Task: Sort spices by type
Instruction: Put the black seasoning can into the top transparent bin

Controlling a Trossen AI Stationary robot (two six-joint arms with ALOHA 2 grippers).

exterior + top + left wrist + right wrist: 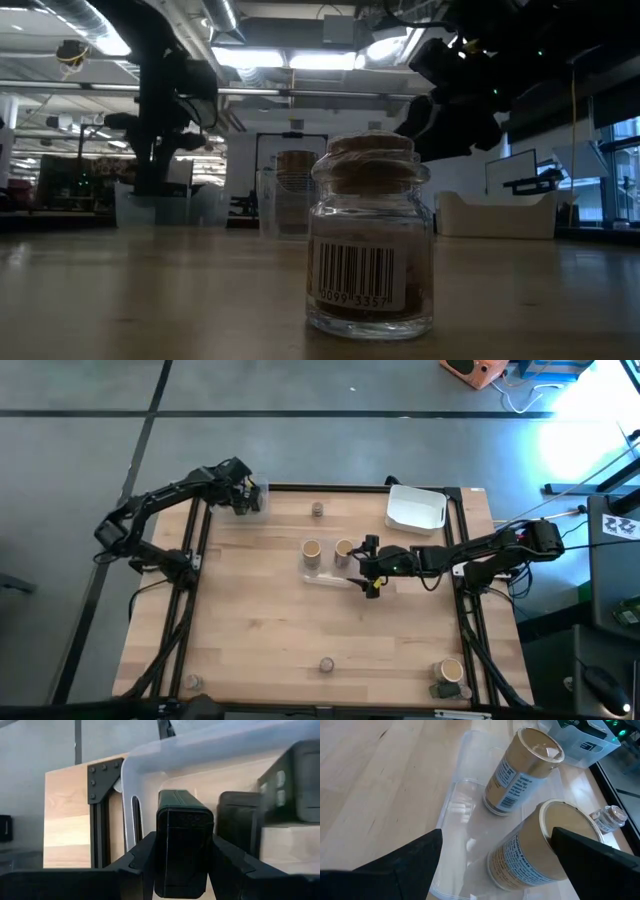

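Observation:
My left gripper (pixel 245 495) is at the table's far left corner, reaching into a clear tub (pixel 256 500), shut on a dark blocky jar (pixel 182 835). Two more dark jars (pixel 237 822) stand beside it in that tub. My right gripper (pixel 366 566) hangs open at mid-table beside a second clear tub (pixel 462 807). Two tan cylinders (pixel 522 770), (pixel 532 852) stand upright in that tub; the nearer one lies just ahead of the fingers, and I cannot tell whether it is touched. Tiny round jars (pixel 318 510), (pixel 326 664), (pixel 193 682) stand singly on the wood. My left gripper pinches the dark blocky jar between its two fingers (pixel 145 855), one on each of two opposite side faces (pixel 165 855). The jar is inside the clear tub. Whether its base rests on the tub floor is hidden below the fingers.
A white rectangular tub (pixel 415 508) sits at the far right. A tan cylinder (pixel 452 672) and a dark jar (pixel 445 689) stand at the near right corner. In the low view a cork-topped jar (pixel 370 250) fills the foreground. Bare wood spans the near middle.

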